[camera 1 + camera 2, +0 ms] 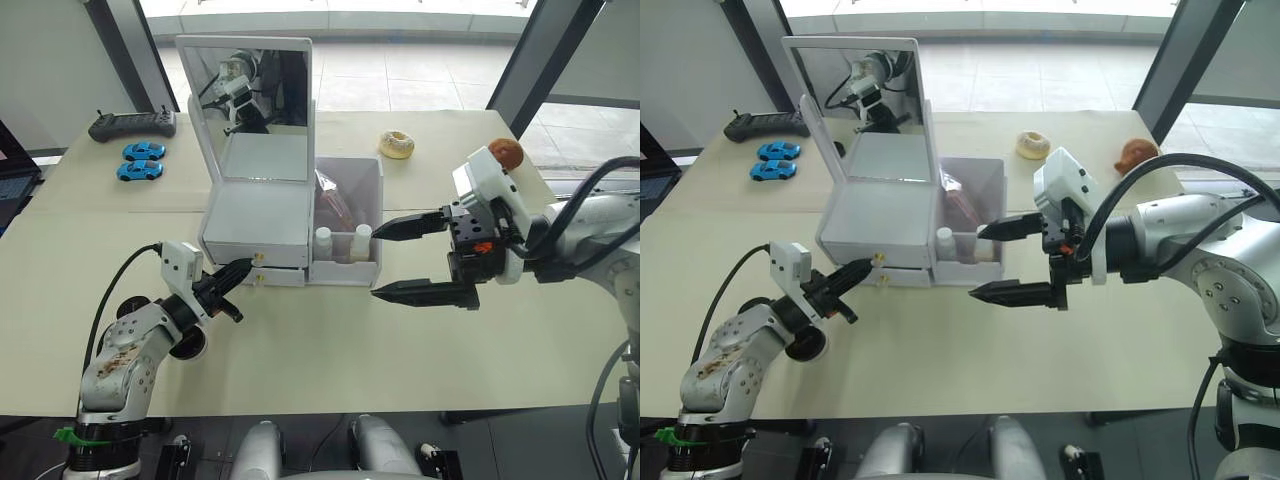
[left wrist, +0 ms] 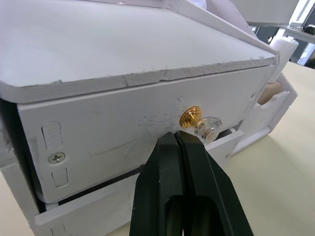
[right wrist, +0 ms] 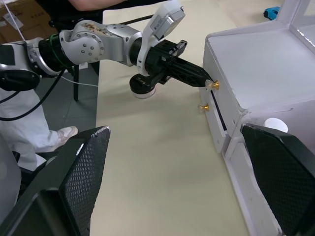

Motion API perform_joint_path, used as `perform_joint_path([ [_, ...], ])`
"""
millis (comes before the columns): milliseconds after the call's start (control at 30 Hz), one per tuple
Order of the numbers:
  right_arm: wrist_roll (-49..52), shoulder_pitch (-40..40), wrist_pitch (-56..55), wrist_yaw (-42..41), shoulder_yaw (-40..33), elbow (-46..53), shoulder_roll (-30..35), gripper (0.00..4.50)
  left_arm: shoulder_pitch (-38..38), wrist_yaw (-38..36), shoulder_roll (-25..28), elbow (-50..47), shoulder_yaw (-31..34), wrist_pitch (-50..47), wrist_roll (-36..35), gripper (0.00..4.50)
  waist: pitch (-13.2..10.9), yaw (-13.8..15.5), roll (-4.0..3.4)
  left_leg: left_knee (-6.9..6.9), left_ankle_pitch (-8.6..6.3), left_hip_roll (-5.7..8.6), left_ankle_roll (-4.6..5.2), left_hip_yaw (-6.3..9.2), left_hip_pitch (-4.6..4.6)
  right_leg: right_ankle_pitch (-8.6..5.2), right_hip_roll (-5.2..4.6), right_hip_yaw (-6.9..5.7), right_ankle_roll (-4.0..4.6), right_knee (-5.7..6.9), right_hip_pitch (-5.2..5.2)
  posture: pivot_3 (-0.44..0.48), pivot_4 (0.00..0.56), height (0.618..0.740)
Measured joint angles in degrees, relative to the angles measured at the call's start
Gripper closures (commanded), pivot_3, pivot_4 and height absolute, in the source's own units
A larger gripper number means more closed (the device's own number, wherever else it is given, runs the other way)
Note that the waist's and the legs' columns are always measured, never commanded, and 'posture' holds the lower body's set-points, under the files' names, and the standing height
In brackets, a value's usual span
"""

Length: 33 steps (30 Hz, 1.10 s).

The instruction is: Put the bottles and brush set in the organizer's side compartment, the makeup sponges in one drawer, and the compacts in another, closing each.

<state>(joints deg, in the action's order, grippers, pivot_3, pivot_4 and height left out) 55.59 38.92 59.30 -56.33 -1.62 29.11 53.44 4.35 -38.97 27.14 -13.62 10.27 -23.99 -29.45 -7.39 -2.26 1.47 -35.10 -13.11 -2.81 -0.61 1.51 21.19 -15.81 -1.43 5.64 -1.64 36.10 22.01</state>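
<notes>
Light: bright, even daylight from the far windows (image 1: pixel 330 15).
Glare: the floor beyond the table (image 1: pixel 330 340) is washed out pale; the mirror (image 1: pixel 262 85) reflects the robot's arm.
Shadows: soft and faint under the organizer (image 1: pixel 260 215).
Focus: left wrist view blurs the near fingers (image 2: pixel 162 196).

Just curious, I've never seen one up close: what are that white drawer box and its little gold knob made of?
The white boxy cosmetic organizer looks like matte moulded plastic: scuffed faces, a chipped top edge. Its small gold drawer knob seems shiny metal or metallised plastic with a clear, faceted tip, likely acrylic.
</notes>
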Motion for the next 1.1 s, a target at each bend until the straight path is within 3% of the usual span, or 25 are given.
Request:
perform_joint_path([
  [100, 0.58, -0.33, 0.07, 0.33, -0.22, 0.02, 0.01, 0.00, 0.00, -0.10, 0.10, 0.01, 0.00, 0.01, 0.08, 4.48, 0.00, 0.00, 0.00, 0.00, 0.00, 0.00, 0.00, 0.01, 0.00, 0.00, 0.01, -0.01, 0.00, 0.00, 0.00, 0.000, 0.150, 0.740],
  [200, -0.39, -2.16, 0.01, 0.42, -0.22, -0.05, 0.93, 0.00, -0.39, -1.10, 1.49, -0.01, 0.65, -0.04, -0.47, 3.93, 0.00, -0.13, 0.01, 0.01, 0.00, -0.01, 0.00, 0.00, 0.00, 0.00, 0.01, 0.00, 0.00, 0.00, 0.02, 0.000, 0.150, 0.740],
  [433, -4.32, -4.73, -0.55, 1.71, -0.81, -4.69, 1.94, 0.00, -5.92, -4.72, 8.09, 0.02, 8.88, 0.36, -2.20, 1.81, -0.02, -0.21, -0.05, 0.06, 0.00, -0.02, 0.00, -0.03, -0.03, -0.03, 0.00, 0.01, -0.02, -0.02, 0.05, 0.000, 0.150, 0.740],
  [533, -4.54, -5.51, -0.72, 1.38, -1.39, -4.86, 1.88, 0.00, -10.61, -4.68, 6.74, -2.69, 8.66, 0.24, -2.26, 0.88, -0.02, -0.16, 0.00, 0.05, 0.00, -0.02, 0.00, -0.04, 0.02, -0.01, -0.05, 0.02, 0.00, -0.09, 0.03, 0.000, 0.150, 0.740],
  [633, -4.80, -5.42, -2.02, 1.95, -1.41, -3.79, 0.09, 0.00, -14.70, -1.67, 1.69, -8.45, 4.43, 0.11, -2.13, 0.03, -0.02, -0.13, 0.00, 0.05, 0.00, 0.00, 0.00, -0.06, 0.01, 0.01, -0.09, 0.04, -0.05, -0.10, 0.00, 0.000, 0.150, 0.740],
  [933, 0.99, -3.74, -1.93, 1.78, -1.46, 2.04, -2.02, 0.00, -17.48, 13.65, -11.32, -13.85, -6.33, 4.25, 9.15, 0.03, 0.00, -0.14, 0.03, 0.04, 0.00, 0.00, 0.00, -0.02, 0.00, 0.02, 0.00, 0.07, -0.05, -0.08, -0.06, 0.000, 0.150, 0.740],
  [1100, 1.33, -3.14, -1.92, 1.68, -1.24, 1.85, -2.01, 0.00, -17.42, 21.10, -16.39, -11.52, -9.53, 5.16, 14.66, 0.03, 0.00, -0.08, 0.03, 0.02, 0.00, 0.04, 0.00, -0.01, 0.00, 0.02, -0.01, 0.08, -0.06, -0.10, -0.05, 0.000, 0.150, 0.740],
])
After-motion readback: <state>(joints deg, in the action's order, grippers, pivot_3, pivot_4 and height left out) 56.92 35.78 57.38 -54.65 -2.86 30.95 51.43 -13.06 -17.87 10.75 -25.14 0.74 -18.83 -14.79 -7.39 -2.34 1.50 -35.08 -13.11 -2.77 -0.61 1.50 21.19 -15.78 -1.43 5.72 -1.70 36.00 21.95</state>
